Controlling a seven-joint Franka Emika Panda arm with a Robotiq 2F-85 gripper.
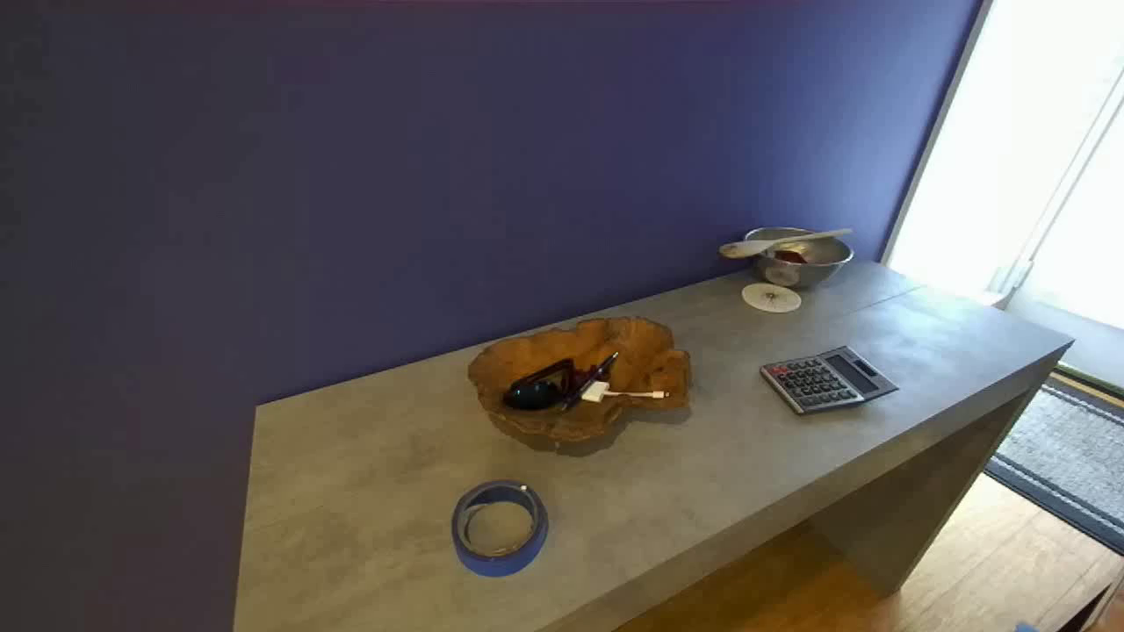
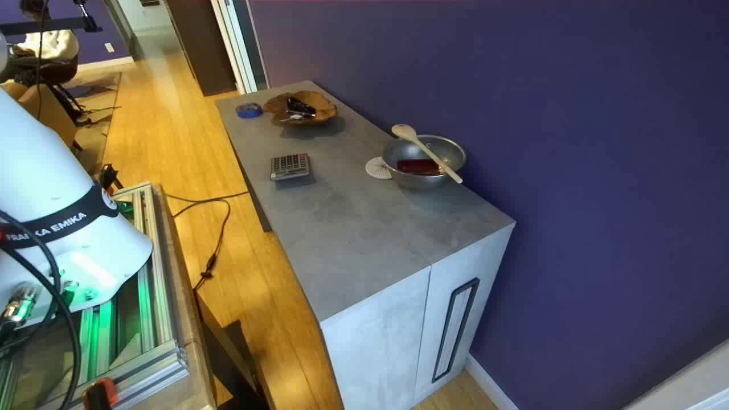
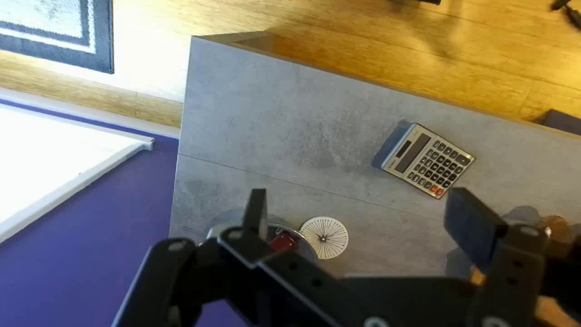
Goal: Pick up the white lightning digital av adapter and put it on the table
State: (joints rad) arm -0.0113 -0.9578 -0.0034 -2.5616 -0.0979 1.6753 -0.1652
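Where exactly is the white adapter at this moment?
In an exterior view, the white adapter lies in the wooden bowl, just below the middle of the picture, immediately right of the dark pen.
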